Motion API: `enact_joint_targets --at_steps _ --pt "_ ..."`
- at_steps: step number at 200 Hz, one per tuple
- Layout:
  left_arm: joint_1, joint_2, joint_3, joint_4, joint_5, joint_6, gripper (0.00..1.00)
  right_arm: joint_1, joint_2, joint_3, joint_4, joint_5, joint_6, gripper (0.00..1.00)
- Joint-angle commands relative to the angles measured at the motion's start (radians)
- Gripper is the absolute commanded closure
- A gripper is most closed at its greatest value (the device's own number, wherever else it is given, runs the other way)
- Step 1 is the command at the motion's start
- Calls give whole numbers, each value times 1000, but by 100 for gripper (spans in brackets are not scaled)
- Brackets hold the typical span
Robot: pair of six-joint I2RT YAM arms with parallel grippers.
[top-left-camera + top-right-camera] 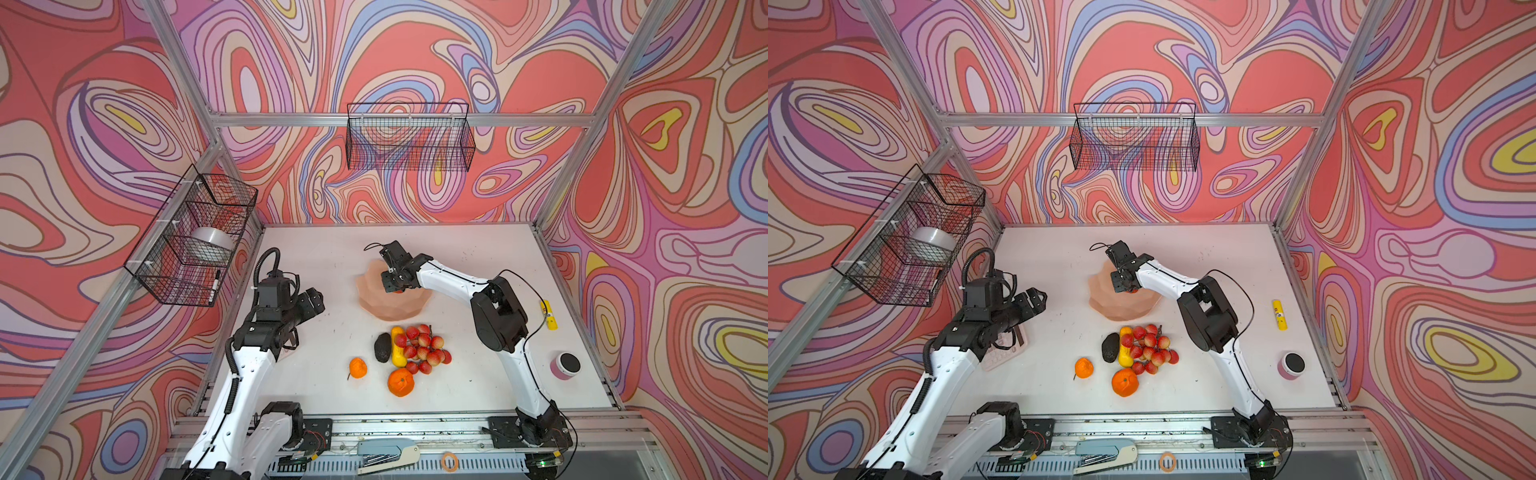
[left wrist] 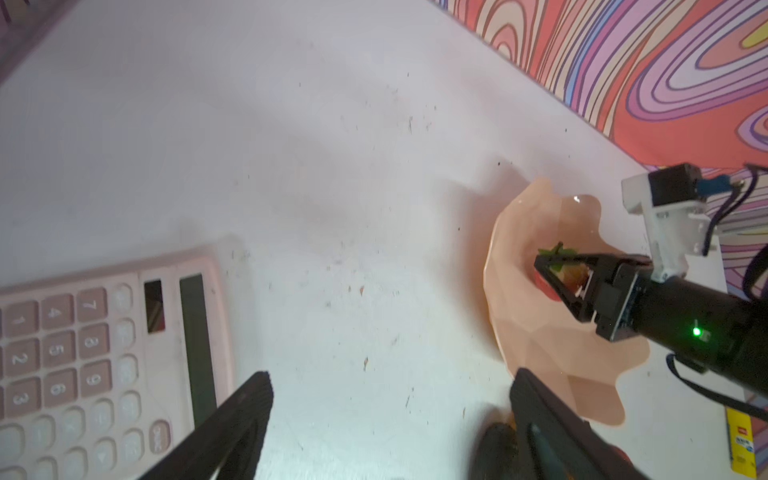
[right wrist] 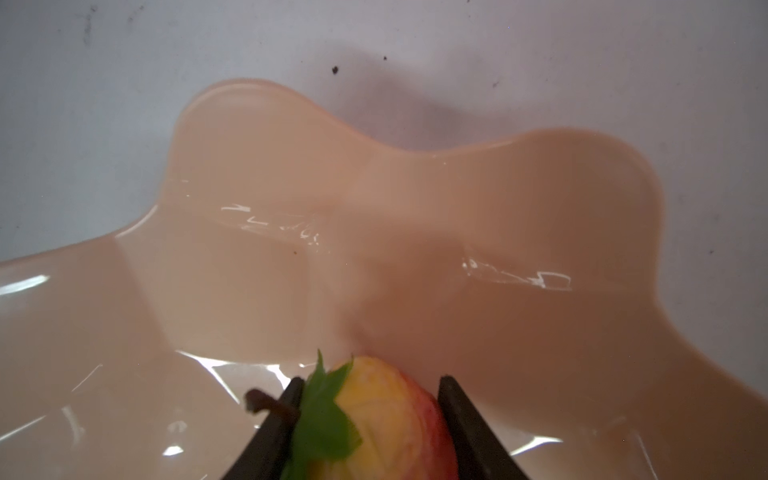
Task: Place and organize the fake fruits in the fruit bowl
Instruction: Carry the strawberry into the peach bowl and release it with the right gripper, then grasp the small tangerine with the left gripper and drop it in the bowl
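Right pincer (image 3: 370, 384): closed on the strawberry (image 3: 386, 419), one finger on each side, with the green leaves and stem against one finger. In both top views my right arm reaches in from the right, and this pincer points down into the bowl (image 1: 374, 299). The strawberry sits low inside the bowl, over its glossy floor. I cannot tell whether it touches that floor. The bowl stands on the desk (image 1: 332, 257), mid-back, scalloped rim up.

Left pincer (image 2: 390, 374): jaws wide apart, nothing between them. It hangs over bare desk to the left of the bowl, apart from it. The calculator (image 2: 95, 345) lies flat on the desk under my left arm.

The other fruits lie on the desk in front of the bowl:
- The avocado (image 1: 382, 348) is just beside the yellow fruit (image 1: 398, 347), on its left.
- The berries (image 1: 426, 349) lie against the yellow fruit's right side.
- The small orange (image 1: 358, 368) is front-left of the avocado and apart from it.
- The big orange (image 1: 401, 382) is just in front of the berries.

The marker tube (image 1: 549, 315) lies near the right desk edge, well apart from the fruits.
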Motion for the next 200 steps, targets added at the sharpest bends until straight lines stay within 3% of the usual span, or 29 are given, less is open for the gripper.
enact_joint_targets --at_steps 1,26,69,90,119,154,200 --pt "0 -56 -22 -175 82 -66 11 -8 30 34 11 -8 -12 48" --pt "1 -121 -79 -194 136 -120 12 -13 44 34 30 -36 3 33" --pt "-24 -185 -181 -177 211 -224 15 -16 25 53 46 -30 25 23" --pt "-82 -191 -218 -143 210 -274 17 -26 -91 -3 125 -25 36 17" --pt "-229 -167 -303 -54 185 -382 18 -34 -315 -155 279 6 41 8" --pt "-389 -95 -352 15 140 -466 23 -38 -539 -330 362 43 63 8" --pt "-472 -2 -357 90 107 -481 29 -41 -692 -489 370 81 86 8"
